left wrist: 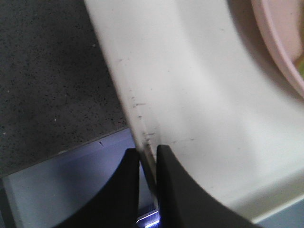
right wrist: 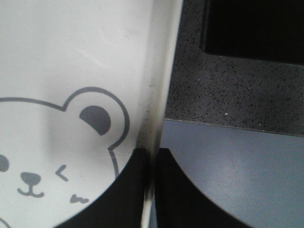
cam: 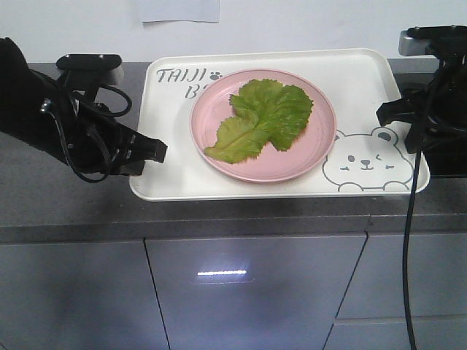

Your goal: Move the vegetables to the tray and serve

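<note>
Left hand [left wrist: 148, 156] & right hand [right wrist: 153, 154] each pinch a side rim of the tray [cam: 350, 80], w/ lettuce [cam: 266, 117] on the pink plate [cam: 306, 157].

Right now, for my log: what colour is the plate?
Pink plate, clearest in the front view.

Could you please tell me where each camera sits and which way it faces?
Exterior front-facing: before the counter, looking slightly down at the tray with pink plate and lettuce; both arms show, left gripper and right gripper at the tray's ends.
Left wrist-mounted: on the left arm, looking past its fingers clamped on the tray's rim.
Right wrist-mounted: on the right arm, fingers clamped on the rim beside the bear drawing.
Shared: all three show the tray.
</note>
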Robot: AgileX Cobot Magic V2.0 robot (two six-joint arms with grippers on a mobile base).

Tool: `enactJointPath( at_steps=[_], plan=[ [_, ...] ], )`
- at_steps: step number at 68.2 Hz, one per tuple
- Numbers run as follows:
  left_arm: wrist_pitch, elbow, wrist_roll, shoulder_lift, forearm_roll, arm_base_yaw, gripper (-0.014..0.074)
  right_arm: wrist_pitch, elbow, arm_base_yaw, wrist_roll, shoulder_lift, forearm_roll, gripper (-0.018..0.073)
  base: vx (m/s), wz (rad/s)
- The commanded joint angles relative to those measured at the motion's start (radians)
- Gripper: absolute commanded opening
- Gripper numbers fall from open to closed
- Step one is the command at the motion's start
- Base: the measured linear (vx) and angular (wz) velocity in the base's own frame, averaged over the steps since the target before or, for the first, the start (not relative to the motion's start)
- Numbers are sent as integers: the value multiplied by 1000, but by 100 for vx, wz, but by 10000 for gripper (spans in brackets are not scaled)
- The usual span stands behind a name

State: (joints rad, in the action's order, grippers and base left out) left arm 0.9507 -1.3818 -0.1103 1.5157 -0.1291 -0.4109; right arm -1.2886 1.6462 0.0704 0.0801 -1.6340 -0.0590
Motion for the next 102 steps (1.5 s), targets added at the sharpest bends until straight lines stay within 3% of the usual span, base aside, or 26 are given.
enactJointPath(
  at_steps=[1, 102],
  plan=[
    [-58, -30, 44, -46, -45, -14, -6, 6, 30, 7, 29, 51, -29, -6, 7, 2],
    [-58, -30, 44, -46, -45, -14, -6, 6, 30, 7, 29, 51, -29, -6, 7, 4]
  ],
)
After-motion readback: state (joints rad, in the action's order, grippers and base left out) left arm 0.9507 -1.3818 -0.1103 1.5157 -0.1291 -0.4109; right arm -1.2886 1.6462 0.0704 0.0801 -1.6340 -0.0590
